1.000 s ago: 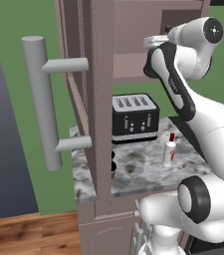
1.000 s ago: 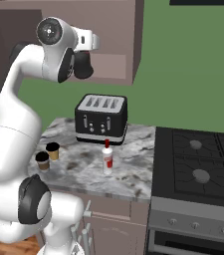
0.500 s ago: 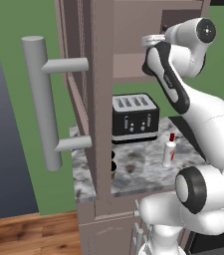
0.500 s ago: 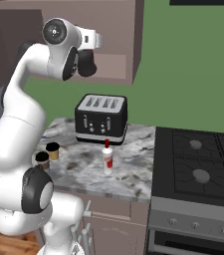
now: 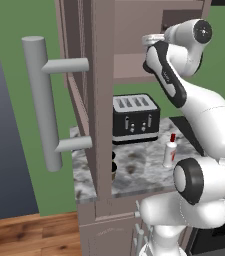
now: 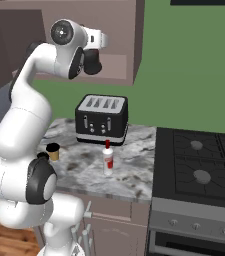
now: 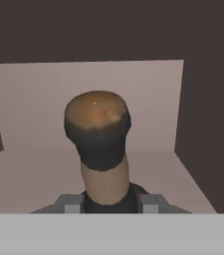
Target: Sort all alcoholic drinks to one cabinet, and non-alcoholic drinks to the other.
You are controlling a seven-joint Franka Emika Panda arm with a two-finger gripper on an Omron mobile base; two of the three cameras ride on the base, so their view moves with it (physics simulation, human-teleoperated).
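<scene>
In the hand view my gripper [image 7: 111, 205] is shut on the black bottle [image 7: 99, 130], whose thin tan neck and brown top rise between the two fingers. Behind it are the plain shelf and back wall of the wall cabinet [image 7: 44, 104]. From the base views my hand is up at the open cabinet's shelf [image 5: 129, 67] [image 6: 118, 66]. The slim white bottle [image 5: 170, 152] [image 6: 107, 159] with red cap stands on the counter in front of the toaster. The small tan cup [image 6: 52, 152] stands at the counter's left end.
The open cabinet door with its thick grey bar handle [image 5: 44, 100] swings out on the left. A black four-slot toaster [image 5: 135, 118] [image 6: 101, 120] sits at the back of the marble counter [image 6: 134, 172]. A stove [image 6: 199, 160] adjoins the counter on the right.
The arm's upper links have shifted slightly up and toward the cabinet, carrying the hand a little further in at shelf height. The things on the counter have not moved.
</scene>
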